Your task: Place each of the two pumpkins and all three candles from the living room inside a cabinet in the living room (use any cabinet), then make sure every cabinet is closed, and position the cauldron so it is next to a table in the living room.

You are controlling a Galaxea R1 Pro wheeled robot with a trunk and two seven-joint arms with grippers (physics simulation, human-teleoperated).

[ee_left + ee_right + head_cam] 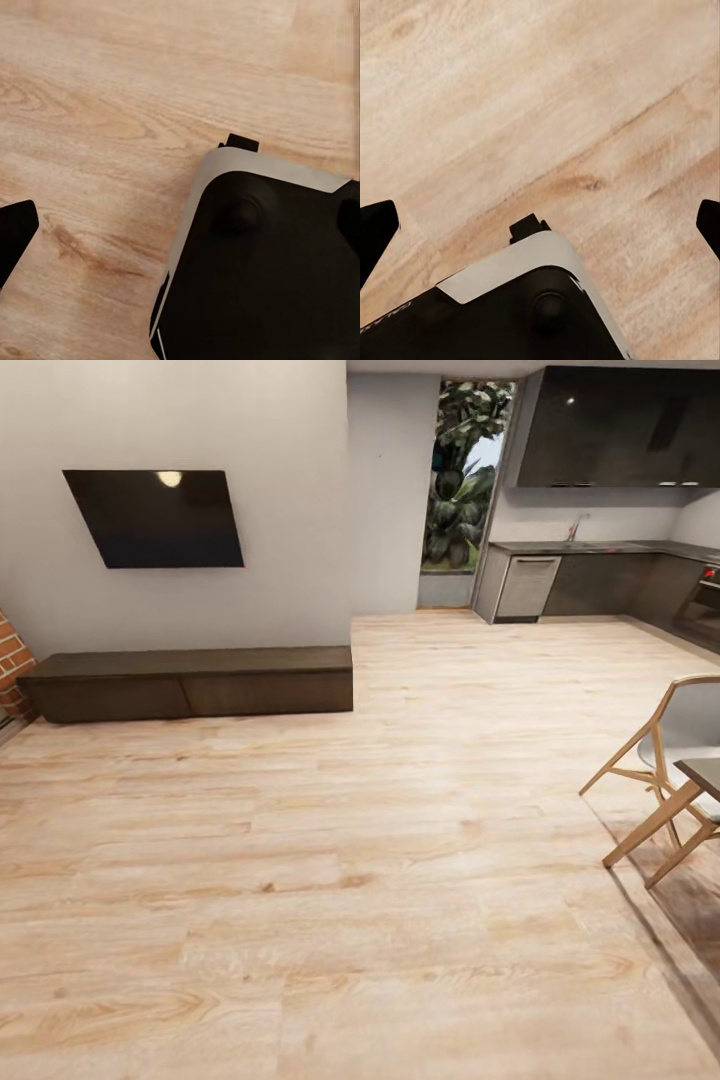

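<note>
1. Head view looks across a bare light-oak floor (330,880) toward the cabinet (190,682), the long low dark-brown unit against the white wall under the wall-mounted TV (158,518). All its fronts look flush and shut. I judge I am in transit, still well apart from it.
2. No pumpkins, candles or cauldron appear here. The one tabletop in sight is a dark corner at the right edge with a wooden-legged chair (672,760) tucked beside it, which looks like the dining set, not the coffee table.
3. Both wrist views look straight down at the floor and my own black-and-grey base (262,262), so my arms seem tucked low for driving.
4. My left gripper (180,240) shows both dark fingertips at opposite frame edges, spread wide. My right gripper (540,225) has both fingertips at opposite edges, spread wide and holding nothing.
5. Some pale lettering sits on the base in the right wrist view, too small to read. No other writing shows.
</note>
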